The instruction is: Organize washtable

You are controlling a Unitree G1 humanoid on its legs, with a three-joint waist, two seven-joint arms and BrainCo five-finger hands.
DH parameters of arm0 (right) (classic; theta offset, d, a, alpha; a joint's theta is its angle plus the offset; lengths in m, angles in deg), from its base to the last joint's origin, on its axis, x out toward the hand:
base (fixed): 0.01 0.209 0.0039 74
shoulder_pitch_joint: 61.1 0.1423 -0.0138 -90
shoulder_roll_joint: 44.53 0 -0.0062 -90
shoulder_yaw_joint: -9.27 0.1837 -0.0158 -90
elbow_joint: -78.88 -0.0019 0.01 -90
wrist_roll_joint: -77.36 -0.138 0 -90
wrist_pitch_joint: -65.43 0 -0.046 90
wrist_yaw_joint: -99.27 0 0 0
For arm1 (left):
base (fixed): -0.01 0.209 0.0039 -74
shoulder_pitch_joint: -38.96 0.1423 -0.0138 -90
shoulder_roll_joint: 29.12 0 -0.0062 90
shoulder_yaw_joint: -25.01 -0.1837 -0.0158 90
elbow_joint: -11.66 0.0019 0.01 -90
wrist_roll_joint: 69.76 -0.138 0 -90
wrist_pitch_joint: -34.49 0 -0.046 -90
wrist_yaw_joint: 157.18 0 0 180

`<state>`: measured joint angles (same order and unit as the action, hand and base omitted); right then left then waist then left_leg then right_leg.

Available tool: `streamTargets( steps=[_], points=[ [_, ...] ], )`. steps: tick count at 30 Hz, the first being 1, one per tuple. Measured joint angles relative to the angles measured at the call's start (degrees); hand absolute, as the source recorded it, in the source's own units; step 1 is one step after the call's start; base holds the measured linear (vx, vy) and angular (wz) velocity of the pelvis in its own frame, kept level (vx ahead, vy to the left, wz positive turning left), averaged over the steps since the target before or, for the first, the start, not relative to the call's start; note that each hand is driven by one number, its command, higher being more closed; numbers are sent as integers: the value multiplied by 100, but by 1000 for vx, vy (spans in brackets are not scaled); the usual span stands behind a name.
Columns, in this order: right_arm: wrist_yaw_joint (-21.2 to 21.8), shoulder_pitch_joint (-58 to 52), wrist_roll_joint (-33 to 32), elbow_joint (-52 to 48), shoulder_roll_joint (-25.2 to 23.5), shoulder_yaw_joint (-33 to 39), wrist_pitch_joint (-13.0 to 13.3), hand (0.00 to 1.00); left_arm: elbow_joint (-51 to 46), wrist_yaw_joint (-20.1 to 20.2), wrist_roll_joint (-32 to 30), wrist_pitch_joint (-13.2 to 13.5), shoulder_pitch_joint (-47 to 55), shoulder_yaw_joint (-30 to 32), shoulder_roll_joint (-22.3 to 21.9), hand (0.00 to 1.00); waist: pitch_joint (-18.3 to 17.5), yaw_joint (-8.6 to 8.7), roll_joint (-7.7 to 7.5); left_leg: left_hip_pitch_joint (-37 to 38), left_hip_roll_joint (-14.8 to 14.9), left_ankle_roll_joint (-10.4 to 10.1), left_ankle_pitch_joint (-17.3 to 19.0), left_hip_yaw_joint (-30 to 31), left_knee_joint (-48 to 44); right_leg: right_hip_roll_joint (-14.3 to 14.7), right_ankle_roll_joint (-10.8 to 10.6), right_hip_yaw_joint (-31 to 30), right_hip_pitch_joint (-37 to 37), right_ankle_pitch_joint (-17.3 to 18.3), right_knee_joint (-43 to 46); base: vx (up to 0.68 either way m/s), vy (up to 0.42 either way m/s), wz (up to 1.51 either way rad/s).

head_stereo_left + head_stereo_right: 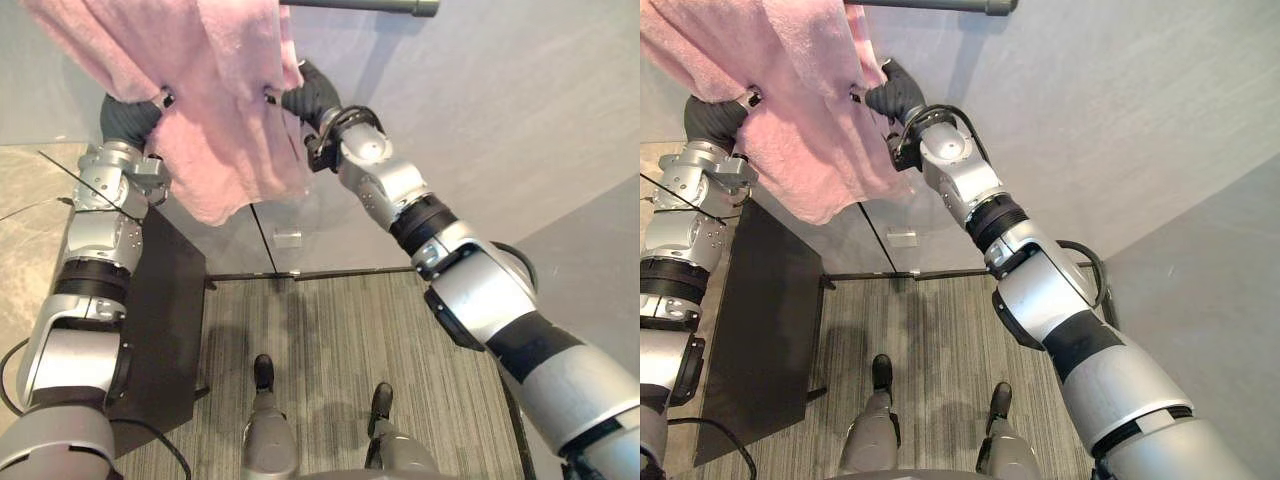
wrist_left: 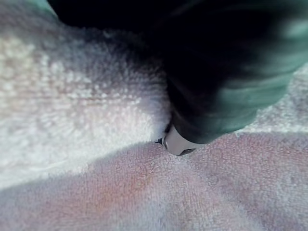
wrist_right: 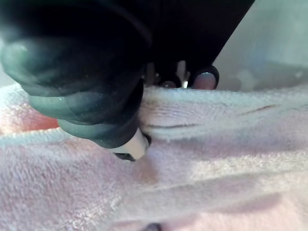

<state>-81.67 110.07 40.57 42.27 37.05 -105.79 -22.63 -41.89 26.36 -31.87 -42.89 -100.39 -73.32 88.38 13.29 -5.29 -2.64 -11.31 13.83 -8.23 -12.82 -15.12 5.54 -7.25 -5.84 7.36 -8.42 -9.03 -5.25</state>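
Note:
A pink towel (image 1: 200,90) hangs high in front of the grey wall, just under a dark rail (image 1: 360,6). Both arms reach up to it. My left hand (image 1: 148,108) is buried in the towel's left side, with its dark cover against the terry cloth (image 2: 96,120). On the towel's right side is my right hand (image 1: 300,95). In the right wrist view its fingertips (image 3: 204,79) press into the towel, gripping the cloth.
A black cabinet (image 1: 165,320) stands at the left under a pale stone surface (image 1: 25,220). A thin glass panel edge with a small bracket (image 1: 287,238) runs down the wall. Striped carpet (image 1: 350,340) lies below.

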Motion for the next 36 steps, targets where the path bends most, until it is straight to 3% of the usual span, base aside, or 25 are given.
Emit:
streamTargets(
  steps=[6,14,21,27,36],
  points=[
    [62,-3,-286,-85,375,-7,0,100,-564,8,5,39,108,16,1,100,52,21,87,123,11,16,-12,-150,31,7,9,-155,4,-23,-6,-52,-38,-15],
    [299,-321,-479,-397,588,-321,-2,100,-702,8,9,72,299,18,126,100,44,10,74,188,8,14,-9,-239,35,5,-54,-247,19,-88,-28,-28,-39,-5],
    [479,-683,-543,-617,715,-713,0,100,-649,3,43,54,411,32,129,100,15,64,32,208,6,16,-12,-224,38,5,-63,-247,53,-94,-29,-26,-31,0],
    [511,-995,-599,-877,719,-1030,0,100,-523,82,13,7,681,132,127,100,-172,131,-139,208,4,15,-10,-200,38,0,-69,-228,72,-89,-31,-28,-27,2],
    [632,-1368,-828,-952,720,-1155,-3,100,-494,256,-256,-45,1029,133,128,100,-413,125,-127,202,1,-13,13,-82,38,-4,-79,-121,137,-73,-32,-42,-31,5]
  ],
)
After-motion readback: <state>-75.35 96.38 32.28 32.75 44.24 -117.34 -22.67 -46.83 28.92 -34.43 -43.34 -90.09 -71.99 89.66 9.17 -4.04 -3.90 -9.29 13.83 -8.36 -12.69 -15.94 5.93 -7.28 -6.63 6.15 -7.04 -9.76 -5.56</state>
